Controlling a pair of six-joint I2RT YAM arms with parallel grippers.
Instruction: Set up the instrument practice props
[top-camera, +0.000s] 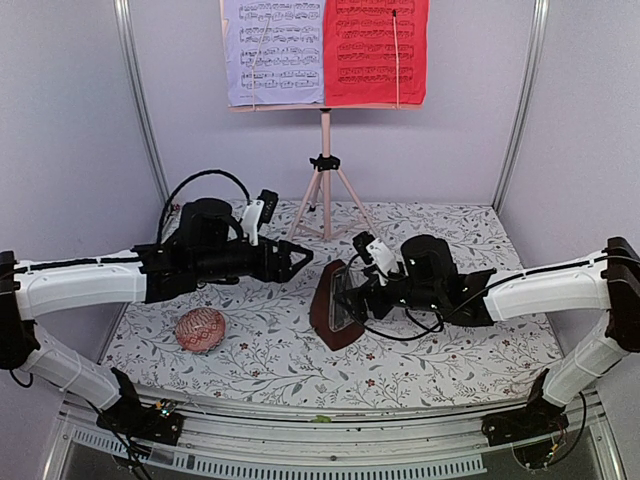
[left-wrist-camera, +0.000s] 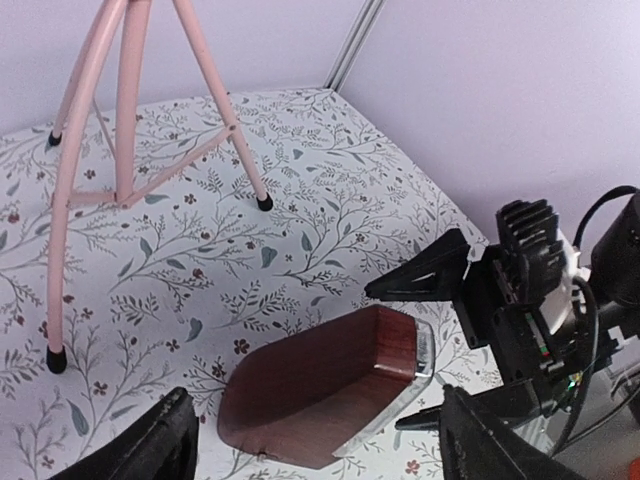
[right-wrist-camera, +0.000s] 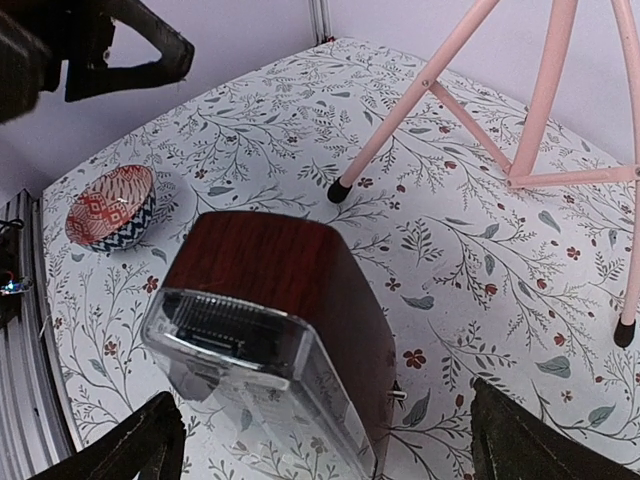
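Grasp check: metronome (top-camera: 330, 312) at mid-table

Both pairs of fingers are standing wide open and gripping nothing. My left fingers (left-wrist-camera: 165, 450) are hovering just left of the metronome, apart from it. My right fingers (right-wrist-camera: 520, 440) are straddling its upper part from the right, one on each side. I am seeing no contact, though one is running very close in the left wrist view.

The metronome is sitting near the centre of the floral table (top-camera: 450, 350), in front of the music stand (top-camera: 325, 150) and well apart from its feet. The lavender page (top-camera: 272, 50) and red page (top-camera: 375, 50) are resting on the stand's desk. A patterned bowl (top-camera: 201, 330) is lying to the left, nearer the front.

Step in hand, as I am judging it: moving my open right fingers in to close on the metronome. To do it well, I am planning to hold the right opening wide on the way in. The right fingers should be moving straight in along their own line so neither one clips the case, and closing only after that. The left side should be backing off leftward, not sweeping across.

Orientation: from above, the long axis is reading as roughly upright, with the broad base on the table and the narrow end up. The clear-covered face is facing right, toward my right fingers. The wrist views are foreshortening it heavily, so I cannot tell whether it is standing plumb or leaning.
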